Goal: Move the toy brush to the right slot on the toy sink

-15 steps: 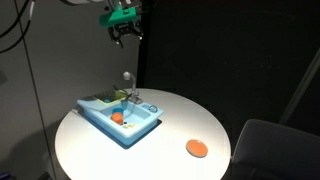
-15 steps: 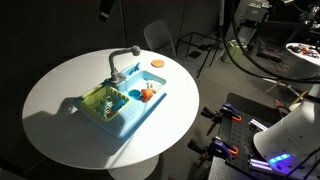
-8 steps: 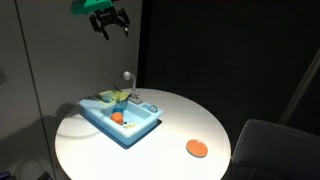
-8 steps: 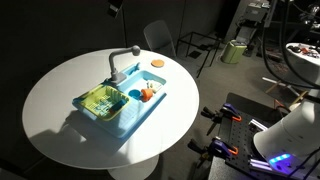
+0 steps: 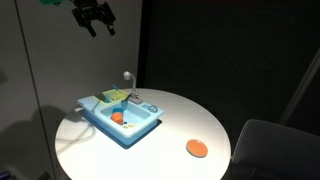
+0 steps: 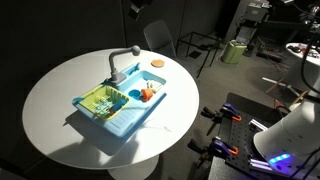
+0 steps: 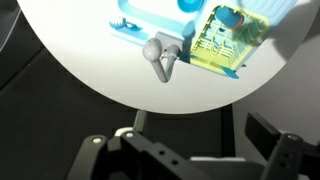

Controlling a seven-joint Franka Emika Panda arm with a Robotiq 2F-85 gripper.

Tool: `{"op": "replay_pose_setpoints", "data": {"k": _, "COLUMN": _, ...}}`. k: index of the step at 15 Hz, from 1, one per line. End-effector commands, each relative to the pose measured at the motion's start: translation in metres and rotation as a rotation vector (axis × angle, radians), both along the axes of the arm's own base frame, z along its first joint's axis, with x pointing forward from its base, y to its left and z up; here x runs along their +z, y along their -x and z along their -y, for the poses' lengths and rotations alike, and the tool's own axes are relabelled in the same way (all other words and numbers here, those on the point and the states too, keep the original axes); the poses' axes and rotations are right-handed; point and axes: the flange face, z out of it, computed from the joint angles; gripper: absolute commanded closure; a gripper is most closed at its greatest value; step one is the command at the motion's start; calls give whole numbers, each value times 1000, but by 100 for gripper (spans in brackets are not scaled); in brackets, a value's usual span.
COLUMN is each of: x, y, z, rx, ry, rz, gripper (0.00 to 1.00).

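Observation:
The light blue toy sink (image 5: 123, 124) sits on the round white table, with a grey faucet (image 5: 127, 79) at its back. It also shows in the other exterior view (image 6: 118, 117) and at the top of the wrist view (image 7: 150, 17). One slot holds a green rack (image 6: 100, 100) (image 7: 224, 38); the basin holds a small orange item (image 6: 148, 94). I cannot pick out the toy brush with certainty. My gripper (image 5: 95, 16) hangs high above the table, up and away from the sink. In the wrist view it (image 7: 195, 152) is open and empty.
An orange disc (image 5: 196, 148) lies on the table away from the sink, also seen in an exterior view (image 6: 157, 64). The table edge (image 7: 120, 95) curves below the faucet (image 7: 160, 56). A chair (image 5: 275, 150) stands beside the table.
My gripper has moved up and to the left in an exterior view, further from the sink. The sink and its contents have not moved.

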Motion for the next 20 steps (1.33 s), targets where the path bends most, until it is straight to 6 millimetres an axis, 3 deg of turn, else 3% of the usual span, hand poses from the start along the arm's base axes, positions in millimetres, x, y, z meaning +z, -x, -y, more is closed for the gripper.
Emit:
{"op": "replay_pose_setpoints", "data": {"k": 1, "x": 3, "y": 22, "z": 2, "rx": -25, "ry": -91, "rz": -119, "gripper": 0}}
{"op": "replay_pose_setpoints", "data": {"k": 7, "x": -3, "y": 37, "z": 11, "rx": -61, "ry": -212, "rz": -351, "gripper": 0}}
{"op": "replay_pose_setpoints", "data": {"k": 15, "x": -32, "y": 36, "z": 67, "rx": -181, "ry": -214, "rz": -596, "gripper": 0}}
{"op": "replay_pose_setpoints", "data": {"k": 20, "x": -52, "y": 26, "z": 87, "rx": -223, "ry": -160, "rz": -634, "gripper": 0}}
